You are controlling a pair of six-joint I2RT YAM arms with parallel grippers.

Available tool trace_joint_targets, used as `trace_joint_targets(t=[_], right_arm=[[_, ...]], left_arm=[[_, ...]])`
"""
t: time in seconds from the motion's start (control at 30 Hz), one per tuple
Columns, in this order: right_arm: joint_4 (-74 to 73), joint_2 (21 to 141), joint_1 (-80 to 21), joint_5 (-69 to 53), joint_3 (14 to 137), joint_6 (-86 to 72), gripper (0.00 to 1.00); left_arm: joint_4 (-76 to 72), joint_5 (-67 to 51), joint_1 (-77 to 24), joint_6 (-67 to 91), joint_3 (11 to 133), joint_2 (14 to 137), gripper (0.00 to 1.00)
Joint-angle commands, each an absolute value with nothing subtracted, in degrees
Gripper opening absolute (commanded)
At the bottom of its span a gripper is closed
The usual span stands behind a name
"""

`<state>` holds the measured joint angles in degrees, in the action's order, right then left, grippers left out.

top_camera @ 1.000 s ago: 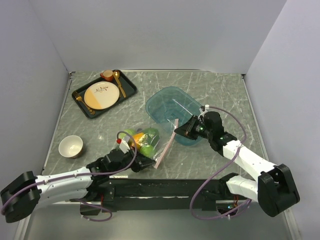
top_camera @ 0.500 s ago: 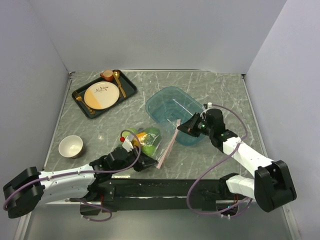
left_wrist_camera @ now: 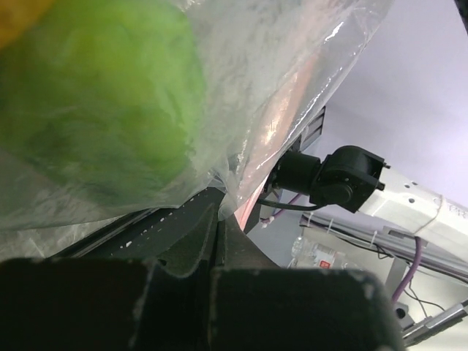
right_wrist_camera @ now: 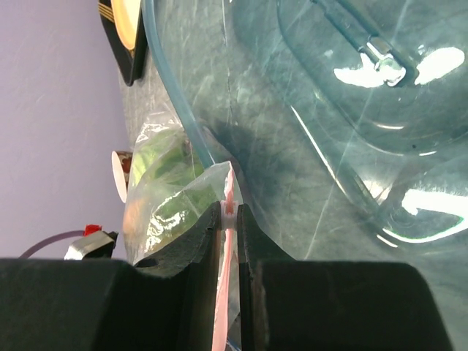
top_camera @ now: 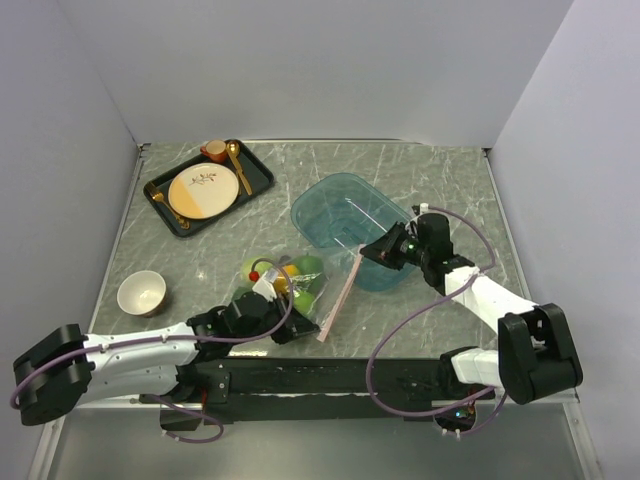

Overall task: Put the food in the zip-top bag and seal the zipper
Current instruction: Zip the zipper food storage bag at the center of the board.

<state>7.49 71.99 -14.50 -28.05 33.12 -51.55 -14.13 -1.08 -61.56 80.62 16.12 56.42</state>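
Now sealing: left pincer (top_camera: 293, 329) clamped on bag (top_camera: 285, 285) edge, right pincer (right_wrist_camera: 229, 212) pinching zipper (top_camera: 338, 295); hold strip taut, slide along evenly

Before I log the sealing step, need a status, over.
Left end effector shut on zip-top bag corner. Right end effector shut on zipper end. Food inside bag. Teal tub beside right end effector.

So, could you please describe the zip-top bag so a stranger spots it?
On the grey marbled table, look near the middle of the front edge. The zip-top bag is there: unlike the teal tub behind it, it is clear, crinkly, fruit-filled and pink-edged.
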Motion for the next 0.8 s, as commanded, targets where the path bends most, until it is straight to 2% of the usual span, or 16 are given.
trace_joint_targets(t=[0.0,0.37,0.47,0.57,0.63,0.7,0.77], right_arm=[[14.2,73.0,-12.7,-27.1,35.2,-50.8,0.07],[16.4,77.5,-11.7,-30.2,35.0,-48.7,0.09],[18.4,79.6,-11.5,-33.1,34.7,-48.1,0.12],[19.1,80.9,-11.6,-34.3,34.3,-47.4,0.19],[19.2,81.1,-11.6,-34.1,33.8,-47.0,0.28],[18.3,80.9,-11.6,-33.1,33.7,-46.3,0.44],[17.1,80.6,-11.6,-32.2,33.9,-46.0,0.47]], left_arm=[[-11.0,-1.2,-62.7,77.5,18.3,57.2,0.01],[-11.5,-0.2,-63.1,75.9,19.3,57.3,0.01],[-10.7,-0.6,-63.1,73.7,21.9,59.2,0.07],[-9.6,-1.1,-63.2,70.9,24.3,60.7,0.15],[-8.6,-1.1,-63.3,69.6,25.6,61.2,0.19],[-7.8,-1.2,-63.6,68.5,25.9,61.1,0.27],[-6.8,-1.2,-63.7,68.0,25.8,60.3,0.34]])
